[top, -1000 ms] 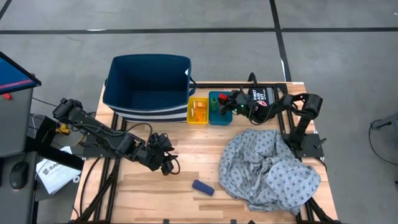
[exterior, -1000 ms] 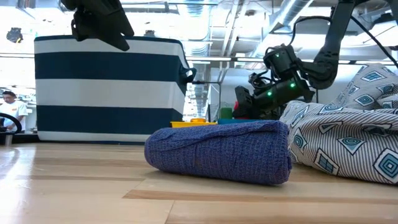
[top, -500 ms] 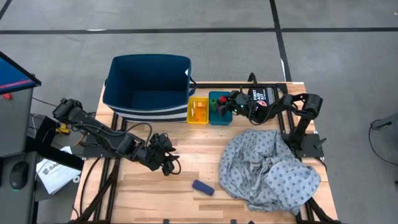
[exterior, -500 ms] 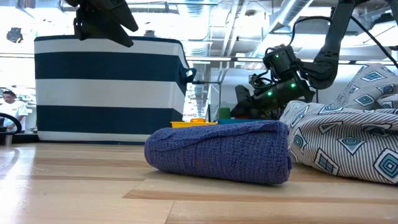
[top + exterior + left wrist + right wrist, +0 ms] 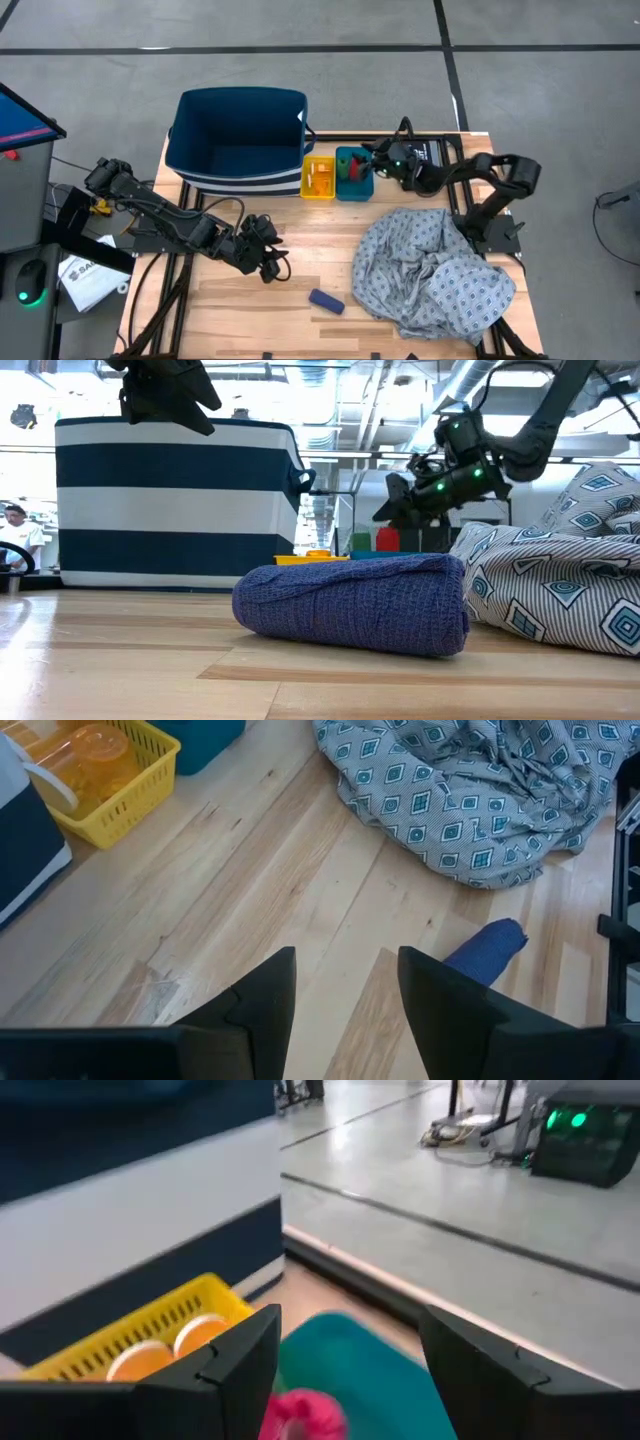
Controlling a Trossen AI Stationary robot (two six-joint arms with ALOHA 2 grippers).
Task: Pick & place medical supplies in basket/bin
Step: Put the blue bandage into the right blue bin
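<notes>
High view: the right gripper (image 5: 378, 163) hangs just above the small teal-blue rectangular tray (image 5: 353, 186), where a green roll (image 5: 346, 163) and a red roll (image 5: 358, 170) sit. The yellow slatted tray (image 5: 319, 178) beside it holds orange pill bottles (image 5: 318, 181). The left gripper (image 5: 270, 262) waits over bare wood, near the blue knitted roll (image 5: 326, 301). The crumpled grey-blue dotted gown cloth (image 5: 435, 270) lies on the table's right half; the large navy fabric basket with white stripes (image 5: 238, 140) stands at the far edge.

Low view: the right gripper's fingers stand clear above the red and green rolls, empty.

Left wrist view: fingers (image 5: 262, 995) parted over wood, holding nothing; the blue roll lies ahead, near the cloth.

Right wrist view: fingers (image 5: 245, 1355) spread wide, nothing between them; the red roll shows below, in the teal tray.

Step in hand, judged: a release into the tray. Lift straight up, clear of the rim, before swinging toward the cloth.
</notes>
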